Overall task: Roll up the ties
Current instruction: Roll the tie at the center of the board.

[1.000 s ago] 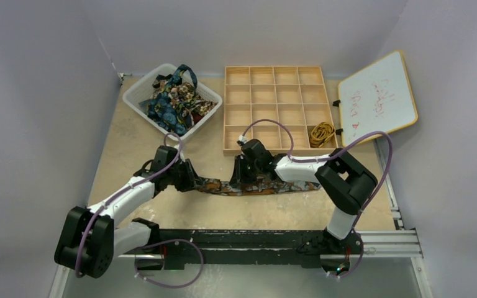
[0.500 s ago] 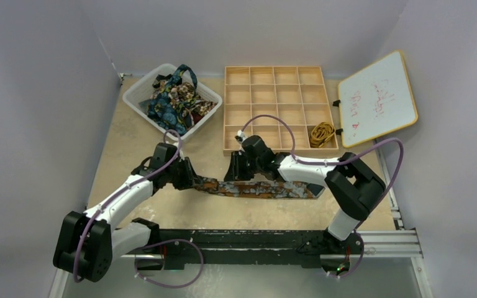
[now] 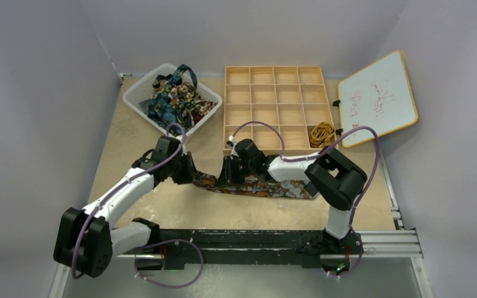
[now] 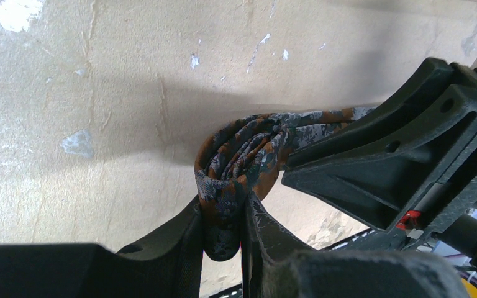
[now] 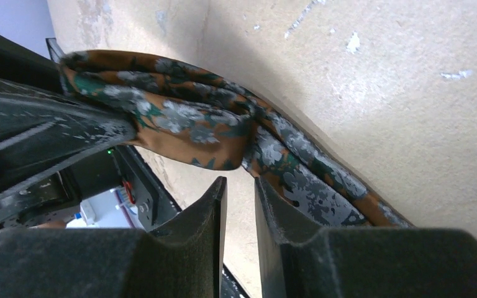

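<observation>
A dark brown tie with orange-grey blotches (image 3: 273, 188) lies flat across the table's middle. My left gripper (image 3: 194, 177) is shut on its left end. In the left wrist view the fabric (image 4: 242, 149) is curled into a small loop, and the fold is pinched between the gripper's (image 4: 223, 217) fingers. My right gripper (image 3: 227, 180) hangs just right of the left one, over the tie. In the right wrist view this gripper (image 5: 239, 183) has its jaws a narrow gap apart with nothing between them. The tie (image 5: 186, 118) lies just past the fingertips.
A white basket (image 3: 138, 94) at the back left holds several tangled ties. A wooden compartment tray (image 3: 279, 74) stands behind the arms, with a gold-yellow tie (image 3: 322, 132) in its near right cell. A whiteboard (image 3: 379, 96) leans at the right.
My right gripper has slid left along the tie, close to the left gripper. The left gripper has shifted slightly away from me with the tie's end in it.
</observation>
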`<state>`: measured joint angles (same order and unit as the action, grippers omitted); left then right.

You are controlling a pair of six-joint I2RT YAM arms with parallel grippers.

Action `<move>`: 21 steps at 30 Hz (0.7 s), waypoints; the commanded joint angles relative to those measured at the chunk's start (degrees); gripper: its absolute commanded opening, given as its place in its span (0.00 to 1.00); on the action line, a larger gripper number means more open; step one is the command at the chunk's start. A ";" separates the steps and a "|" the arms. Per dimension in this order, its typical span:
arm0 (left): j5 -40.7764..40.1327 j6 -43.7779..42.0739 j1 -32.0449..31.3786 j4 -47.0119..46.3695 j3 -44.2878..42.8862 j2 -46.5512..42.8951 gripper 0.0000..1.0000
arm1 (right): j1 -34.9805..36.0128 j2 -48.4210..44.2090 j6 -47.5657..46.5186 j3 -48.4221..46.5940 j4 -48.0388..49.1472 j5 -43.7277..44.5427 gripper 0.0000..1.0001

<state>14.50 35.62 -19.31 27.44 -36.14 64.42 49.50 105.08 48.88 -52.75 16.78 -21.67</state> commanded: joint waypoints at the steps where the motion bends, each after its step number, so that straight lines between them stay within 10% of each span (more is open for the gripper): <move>1: -1.38 -1.89 -0.77 0.86 -2.24 0.61 0.16 | -0.10 -0.43 0.54 -3.16 1.24 -1.80 0.26; 21: -10.04 -3.71 -5.35 6.13 -7.72 3.90 0.16 | -0.33 7.81 0.48 -8.16 3.58 -7.66 0.24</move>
<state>8.54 33.89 -23.07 31.46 -39.88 67.24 49.39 112.46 49.01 -58.48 18.72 -26.39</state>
